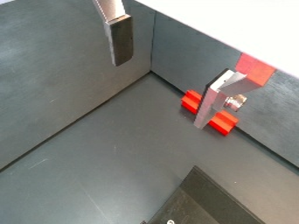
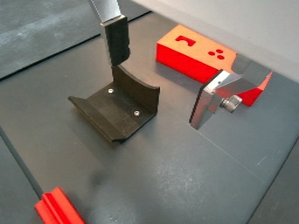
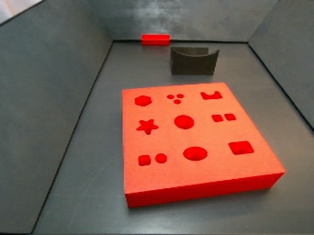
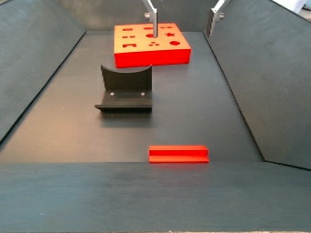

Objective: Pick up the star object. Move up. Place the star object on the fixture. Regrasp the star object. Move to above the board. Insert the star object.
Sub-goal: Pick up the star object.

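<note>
Board (image 3: 208, 174): I see it red, flat on the floor, with a star hole (image 3: 147, 127).
Fixture (image 4: 124, 89): stands between board and piece.
Gripper (image 4: 185, 11): I read it high by the fixture, jaws spread wide, nothing between them.
Star object (image 4: 177, 154): lies on the floor beyond the fixture, apart from it.

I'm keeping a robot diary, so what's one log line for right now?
gripper: high near fixture, jaws open, empty | red piece: on floor | fixture: bare
</note>
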Controlling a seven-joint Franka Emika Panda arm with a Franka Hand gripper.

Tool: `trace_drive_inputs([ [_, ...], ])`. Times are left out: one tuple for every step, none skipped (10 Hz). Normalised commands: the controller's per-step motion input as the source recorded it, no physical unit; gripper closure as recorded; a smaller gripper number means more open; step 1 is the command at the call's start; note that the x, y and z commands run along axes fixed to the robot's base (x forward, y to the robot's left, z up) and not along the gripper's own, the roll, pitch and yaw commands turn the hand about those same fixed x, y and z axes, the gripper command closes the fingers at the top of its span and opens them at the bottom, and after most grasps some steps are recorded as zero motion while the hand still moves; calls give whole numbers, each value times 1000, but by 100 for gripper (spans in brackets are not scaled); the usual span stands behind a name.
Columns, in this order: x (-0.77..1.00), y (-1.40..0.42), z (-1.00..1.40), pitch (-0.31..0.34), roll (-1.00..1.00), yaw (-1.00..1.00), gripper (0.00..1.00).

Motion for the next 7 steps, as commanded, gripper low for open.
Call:
trace_drive_inputs([
  [0, 54, -54, 0, 4, -77, 0],
  [-9, 254, -280, 0, 0, -440, 0],
  [-191, 60, -277, -121, 0, -866, 0],
  [-197, 57, -289, -119, 0, -874, 0],
  [-234, 126, -409, -84, 0, -820, 0],
  [-240, 277, -529, -57, 0, -686, 0],
  [-251, 297, -549, -50, 0, -657, 0],
])
